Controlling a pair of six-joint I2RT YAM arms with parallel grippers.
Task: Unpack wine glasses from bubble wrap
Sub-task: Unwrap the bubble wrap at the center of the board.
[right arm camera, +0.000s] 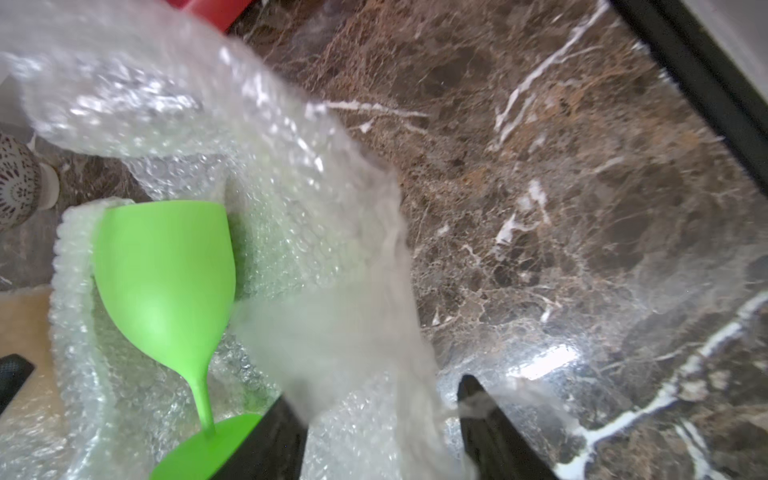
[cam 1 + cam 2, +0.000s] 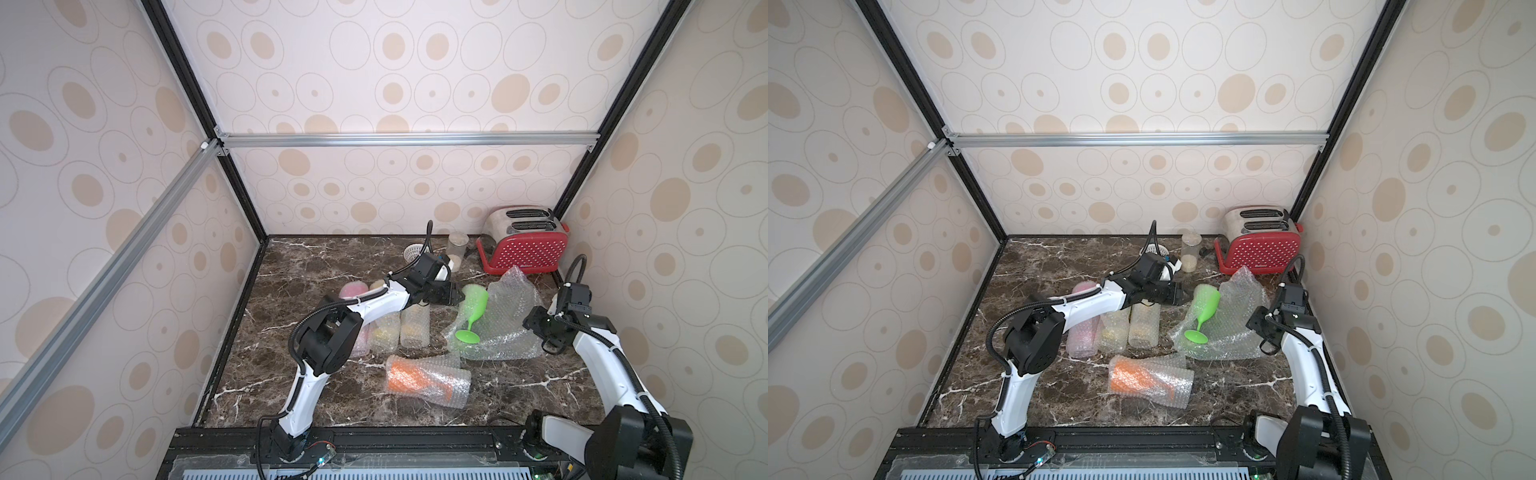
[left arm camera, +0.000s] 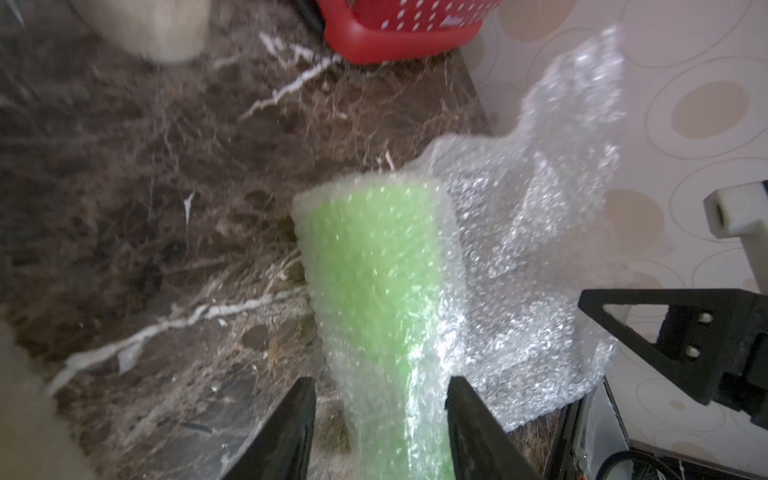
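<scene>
Left gripper (image 3: 380, 384) and right gripper (image 1: 380, 392) gape, seemingly holding nothing; green glass (image 1: 166, 266) lies on opened bubble wrap (image 1: 291, 199).

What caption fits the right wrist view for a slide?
Green wine glass lying bare on opened bubble wrap; a blurred fold hangs between the fingers of the open right pincer.

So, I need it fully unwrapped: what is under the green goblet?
The green goblet lies on its side on an opened bubble wrap sheet, which curls up beside its bowl. Whatever is below that sheet, presumably the marble countertop, is covered.
</scene>
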